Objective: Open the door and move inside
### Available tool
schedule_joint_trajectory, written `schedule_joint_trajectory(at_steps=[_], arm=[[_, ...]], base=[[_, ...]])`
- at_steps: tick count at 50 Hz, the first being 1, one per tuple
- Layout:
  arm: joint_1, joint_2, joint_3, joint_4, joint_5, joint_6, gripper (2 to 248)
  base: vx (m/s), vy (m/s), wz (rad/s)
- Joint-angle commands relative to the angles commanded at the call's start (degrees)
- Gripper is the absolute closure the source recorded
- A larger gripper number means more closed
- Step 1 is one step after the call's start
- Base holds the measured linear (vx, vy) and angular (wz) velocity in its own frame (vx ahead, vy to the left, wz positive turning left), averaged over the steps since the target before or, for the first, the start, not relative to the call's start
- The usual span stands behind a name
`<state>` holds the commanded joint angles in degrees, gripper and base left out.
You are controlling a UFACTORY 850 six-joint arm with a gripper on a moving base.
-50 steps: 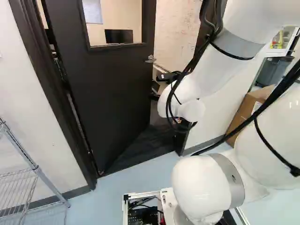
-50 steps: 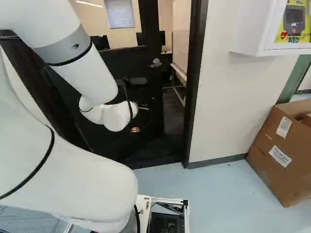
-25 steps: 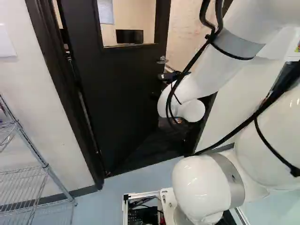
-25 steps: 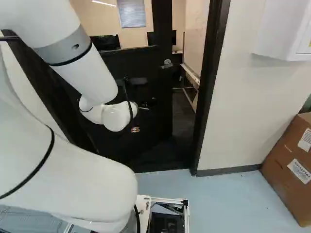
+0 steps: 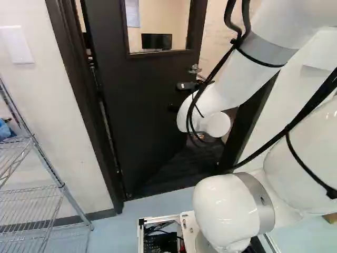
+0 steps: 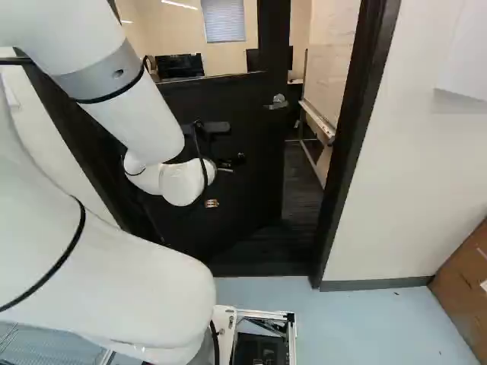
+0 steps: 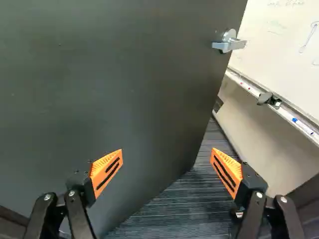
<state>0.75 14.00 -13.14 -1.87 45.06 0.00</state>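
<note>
Gripper (image 6: 211, 203) is mostly hidden by the arm (image 6: 144, 122) in both base views, just scraps can be made out. Box (image 6: 463, 293) at four o'clock in the right base view is cut off too. Door (image 7: 124, 89) is seen at eleven o'clock from the gripper, swung partway inward, plain and dark, fitted with a window (image 5: 158, 23) that gets cropped. Silver handle (image 7: 230, 44) is found at one o'clock; fingers are spread wide apart.

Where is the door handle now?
In the right base view, the door handle is on the door near its edge, right of the arm, left of the whiteboard.
</note>
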Motion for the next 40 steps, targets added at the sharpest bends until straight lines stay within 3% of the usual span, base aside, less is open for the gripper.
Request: schedule_joint_trajectory(at_steps=[14, 40], arm=[[0.00, 0.00, 0.00, 0.00, 0.00, 0.00, 3], [0.00, 0.00, 0.00, 0.00, 0.00, 0.00, 3]], base=[[0.093, 0.067, 0.134], [0.093, 0.043, 0.003]])
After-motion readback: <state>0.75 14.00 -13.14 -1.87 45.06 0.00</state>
